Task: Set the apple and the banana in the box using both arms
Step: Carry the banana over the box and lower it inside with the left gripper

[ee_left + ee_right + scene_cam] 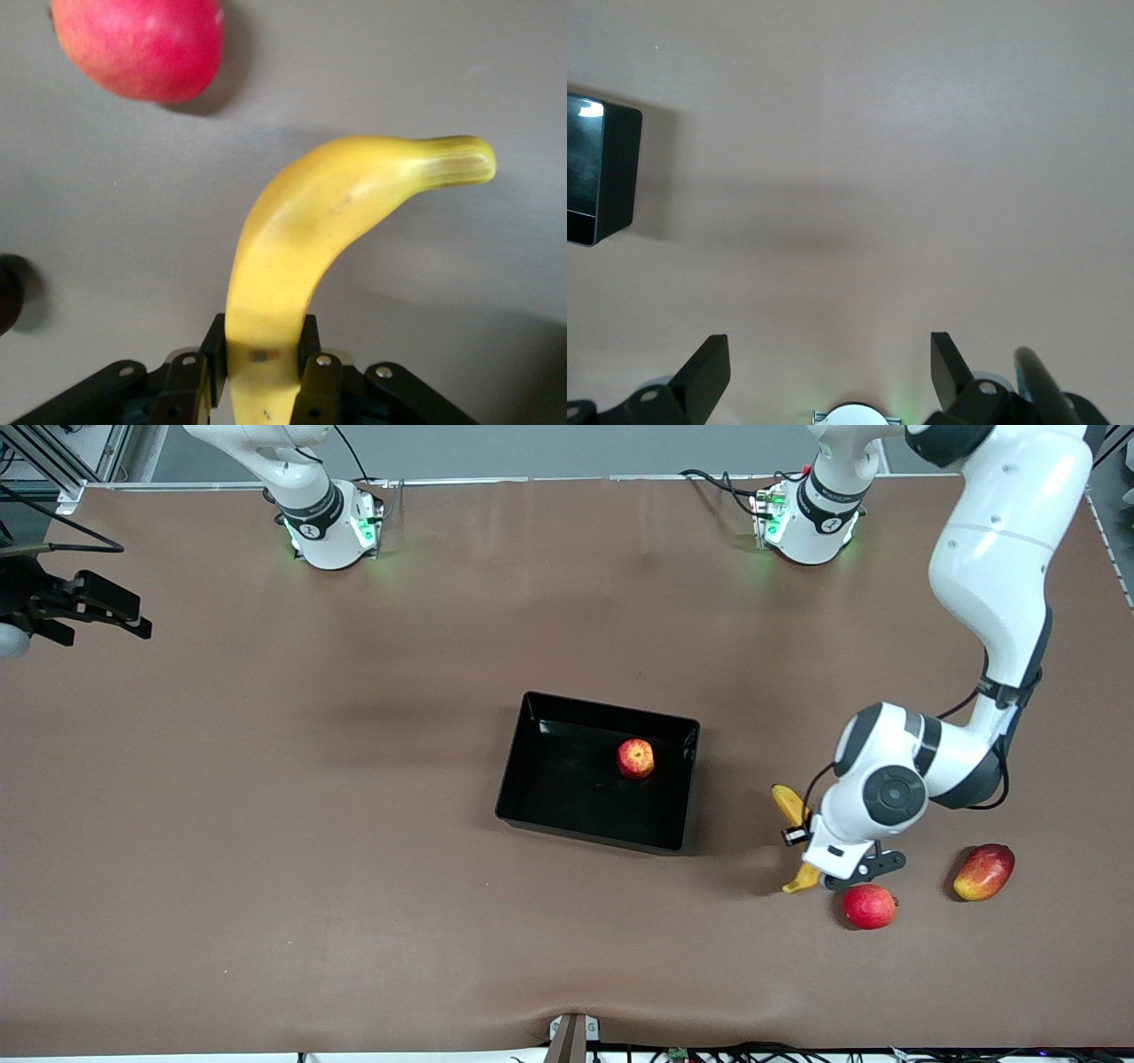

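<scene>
Pinkish-red fruit point(869, 906) beside left pincer point(802, 841) clamping banana point(301, 239); right pincer point(830, 372) agape.

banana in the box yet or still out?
Out. The banana lies outside the box, toward the left arm's end, clamped in the left hand. Only the apple is inside.

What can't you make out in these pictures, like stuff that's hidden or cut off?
- Banana, front view: its middle is hidden by the left arm's wrist.
- Banana's gripped end, left wrist view: cut off by the picture's edge, past the left gripper.
- Box, right wrist view: only a corner shows; the apple is out of frame.
- Right gripper, front view: its arm is cut off by the edge.
</scene>
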Robot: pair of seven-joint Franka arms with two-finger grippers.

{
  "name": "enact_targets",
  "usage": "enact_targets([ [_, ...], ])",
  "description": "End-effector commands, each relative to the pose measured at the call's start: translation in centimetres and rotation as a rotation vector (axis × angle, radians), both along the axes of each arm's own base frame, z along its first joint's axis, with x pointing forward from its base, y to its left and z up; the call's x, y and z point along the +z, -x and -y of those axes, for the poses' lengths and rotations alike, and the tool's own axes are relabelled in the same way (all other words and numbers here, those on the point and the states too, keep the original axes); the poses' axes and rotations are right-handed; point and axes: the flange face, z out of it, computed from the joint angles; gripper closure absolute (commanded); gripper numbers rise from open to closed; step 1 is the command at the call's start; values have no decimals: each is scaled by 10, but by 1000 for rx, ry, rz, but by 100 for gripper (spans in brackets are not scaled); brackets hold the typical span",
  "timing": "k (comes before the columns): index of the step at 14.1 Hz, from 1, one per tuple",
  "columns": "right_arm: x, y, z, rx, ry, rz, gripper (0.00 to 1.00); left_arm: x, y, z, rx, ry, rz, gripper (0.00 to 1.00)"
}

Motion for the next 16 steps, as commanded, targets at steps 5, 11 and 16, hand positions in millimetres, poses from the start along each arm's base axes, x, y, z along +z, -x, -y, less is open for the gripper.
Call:
enact_targets([
  [5,2,9,2,-10,10,1,0,112,43,152,-155,-16,121,100],
  [11,2,9,5,-14,10,-2,0,102,88,269,-255,25,127,100],
  [16,1,8,5,-14,10,-4,0,60,110,329,-277,111,146,100],
])
